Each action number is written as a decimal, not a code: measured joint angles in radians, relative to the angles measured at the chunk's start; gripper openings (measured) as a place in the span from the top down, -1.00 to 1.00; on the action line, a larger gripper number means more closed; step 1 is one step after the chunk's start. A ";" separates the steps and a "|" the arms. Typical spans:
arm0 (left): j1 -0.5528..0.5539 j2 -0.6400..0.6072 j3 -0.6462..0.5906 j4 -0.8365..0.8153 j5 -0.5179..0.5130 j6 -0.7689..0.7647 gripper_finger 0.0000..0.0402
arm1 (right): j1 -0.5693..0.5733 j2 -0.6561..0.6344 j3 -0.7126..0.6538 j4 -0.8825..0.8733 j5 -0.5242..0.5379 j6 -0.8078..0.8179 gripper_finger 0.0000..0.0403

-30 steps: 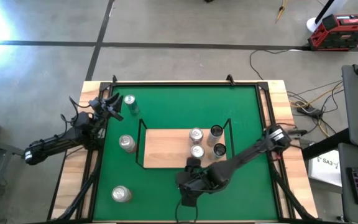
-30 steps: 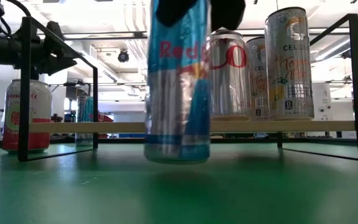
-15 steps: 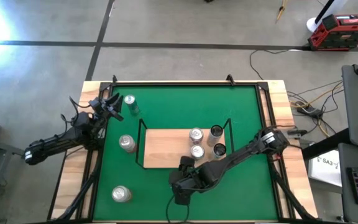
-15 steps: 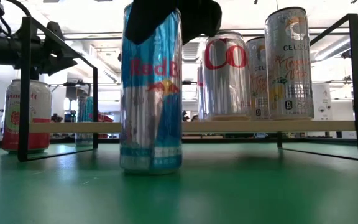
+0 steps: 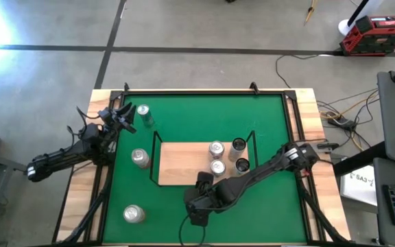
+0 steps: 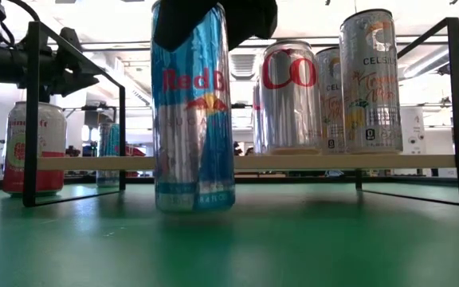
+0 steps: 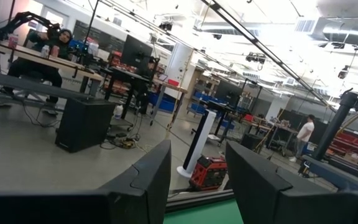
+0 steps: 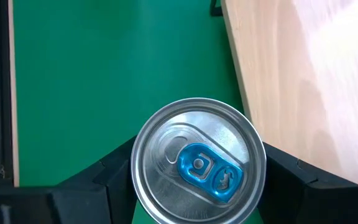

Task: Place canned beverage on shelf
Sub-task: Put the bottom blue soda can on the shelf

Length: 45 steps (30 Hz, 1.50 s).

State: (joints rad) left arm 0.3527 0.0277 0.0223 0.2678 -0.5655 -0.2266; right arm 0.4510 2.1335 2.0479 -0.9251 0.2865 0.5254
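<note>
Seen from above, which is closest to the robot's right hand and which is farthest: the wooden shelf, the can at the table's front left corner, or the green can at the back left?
From the right hand, shut on the tall blue and silver can:
1. The flat light-wood shelf, just behind it.
2. The silver-topped can at the front left corner.
3. The green can at the back left, near the idle left hand.

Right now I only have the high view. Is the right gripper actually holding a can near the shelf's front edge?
Observer: Yes. The right wrist view shows the right gripper shut on a silver can with a blue tab.
Operator: Over the board?
Observer: No. It's over the green felt tabletop, beside the light-wood shelf board.
Operator: Tilted?
Observer: Low view shows it upright, a tall blue-and-silver Red Bull can.
</note>
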 joint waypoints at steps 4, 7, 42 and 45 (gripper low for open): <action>0.000 0.000 0.000 0.000 0.000 0.000 0.32 | 0.000 -0.010 0.041 -0.068 0.002 0.037 -0.16; 0.000 0.000 0.000 0.000 0.000 0.000 0.32 | 0.000 -0.010 0.089 -0.129 0.009 0.043 -0.16; 0.000 0.000 0.000 0.000 0.000 0.000 0.32 | -0.154 -0.012 0.212 -0.245 0.029 0.002 -0.16; 0.000 0.000 0.000 -0.001 0.000 0.000 0.32 | -0.162 -0.011 0.211 -0.247 0.027 0.002 -0.16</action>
State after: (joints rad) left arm 0.3527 0.0277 0.0223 0.2672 -0.5654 -0.2266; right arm 0.2895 2.1226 2.2589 -1.1718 0.3138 0.5278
